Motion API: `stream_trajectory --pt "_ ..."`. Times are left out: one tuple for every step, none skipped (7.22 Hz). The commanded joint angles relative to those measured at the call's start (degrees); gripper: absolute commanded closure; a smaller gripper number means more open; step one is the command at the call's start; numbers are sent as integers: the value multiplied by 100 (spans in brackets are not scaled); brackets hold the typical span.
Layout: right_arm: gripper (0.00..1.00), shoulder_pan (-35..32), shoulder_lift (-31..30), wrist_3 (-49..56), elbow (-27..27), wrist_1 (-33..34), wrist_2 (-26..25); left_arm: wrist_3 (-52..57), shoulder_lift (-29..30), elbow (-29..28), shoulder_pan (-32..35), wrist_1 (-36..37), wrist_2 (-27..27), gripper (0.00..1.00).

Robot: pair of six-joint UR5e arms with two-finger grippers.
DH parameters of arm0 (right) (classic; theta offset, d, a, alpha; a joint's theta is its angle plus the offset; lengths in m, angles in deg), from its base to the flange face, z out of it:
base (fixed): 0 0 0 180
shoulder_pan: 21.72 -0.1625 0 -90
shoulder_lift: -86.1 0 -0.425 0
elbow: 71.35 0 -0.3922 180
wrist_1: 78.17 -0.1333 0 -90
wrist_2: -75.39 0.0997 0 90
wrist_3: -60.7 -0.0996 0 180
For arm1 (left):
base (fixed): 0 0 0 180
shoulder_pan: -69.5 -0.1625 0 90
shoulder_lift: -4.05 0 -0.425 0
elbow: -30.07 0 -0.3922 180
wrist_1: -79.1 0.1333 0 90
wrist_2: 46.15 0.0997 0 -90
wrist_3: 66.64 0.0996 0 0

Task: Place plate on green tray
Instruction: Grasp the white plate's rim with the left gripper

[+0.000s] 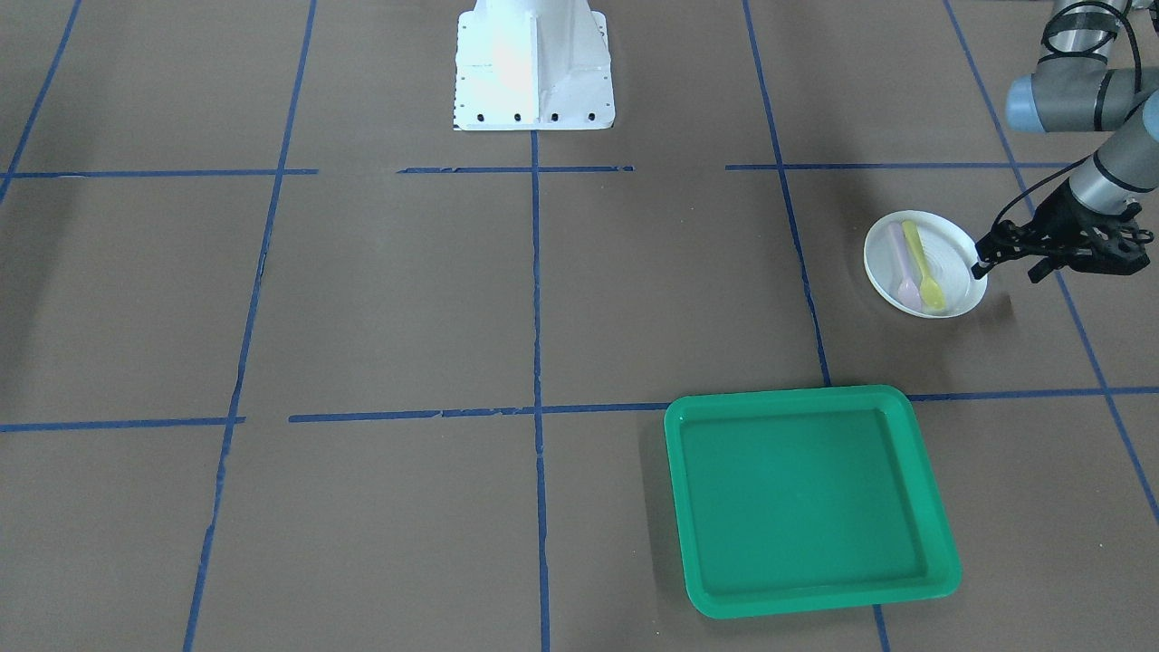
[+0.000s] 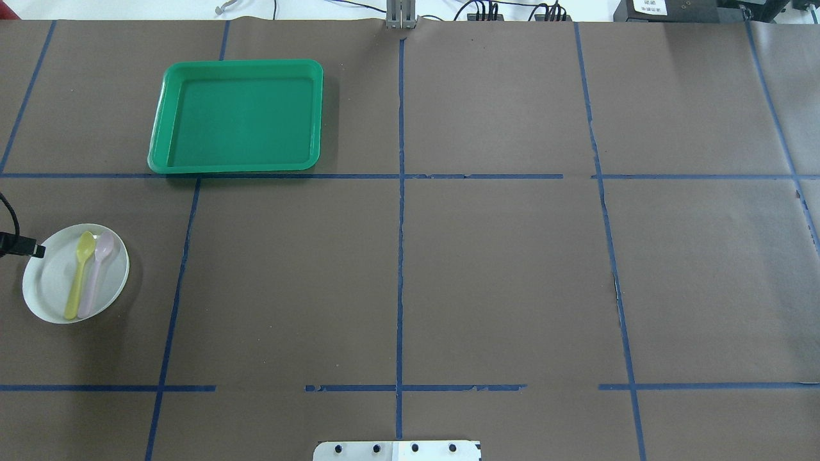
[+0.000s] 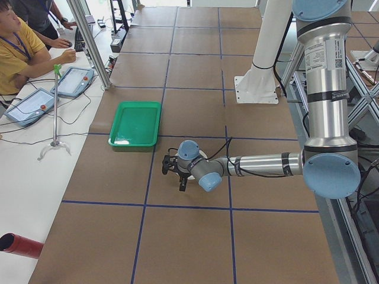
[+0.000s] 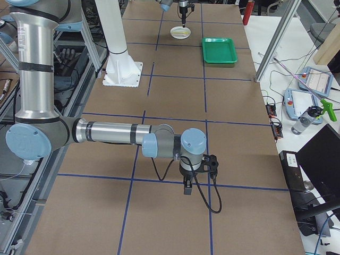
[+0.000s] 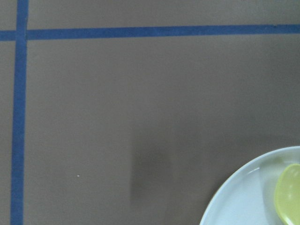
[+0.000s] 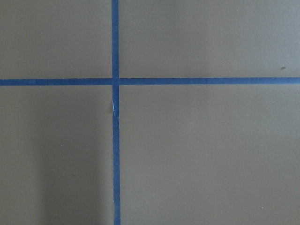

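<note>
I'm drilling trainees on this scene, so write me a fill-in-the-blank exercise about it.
The small round white plastic plate holds ___ plastic spoons.
The ___ arm's end effector, fingers apart, is at that plate's rim.
The large rounded-square plastic tray with a raised lip is ___.
Missing words: two; left; green.

A yellow spoon (image 2: pixel 80 274) and a pale lilac spoon (image 2: pixel 96 272) lay side by side, touching, bowls toward the operators' side. The table (image 2: pixel 500 275) was covered in brown paper, marked into squares by blue tape lines (image 2: pixel 400 256). Along the white bench beside it, a person in a yellow shirt (image 3: pixel 18 53) sat by two handheld control pendants (image 3: pixel 29 106). A red cylinder (image 3: pixel 21 245) lay near the bench's near end. Near the pendants stood a water bottle (image 4: pixel 304 121).
</note>
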State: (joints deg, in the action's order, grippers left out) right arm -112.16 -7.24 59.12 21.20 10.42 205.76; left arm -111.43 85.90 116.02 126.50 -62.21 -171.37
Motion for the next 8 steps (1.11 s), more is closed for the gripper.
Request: stream_trajectory --pt "0 0 0 0 0 0 7 -56 32 9 -128 -11 -11 36" --pt "0 0 0 0 0 0 7 -65 50 35 -128 7 -72 89" --pt "0 0 0 0 0 0 -2 -73 50 18 -128 33 -73 100" --pt "0 0 0 0 0 0 -2 -74 50 27 -120 42 -81 100" --pt "0 0 0 0 0 0 -2 -65 50 44 -119 42 -90 100" --pt "0 0 0 0 0 0 -2 -47 50 97 -111 42 -264 100" --pt "0 0 0 0 0 0 -2 -47 58 193 -58 16 -1075 100" --pt "0 0 0 0 0 0 -2 -56 111 385 281 24 -1545 100"
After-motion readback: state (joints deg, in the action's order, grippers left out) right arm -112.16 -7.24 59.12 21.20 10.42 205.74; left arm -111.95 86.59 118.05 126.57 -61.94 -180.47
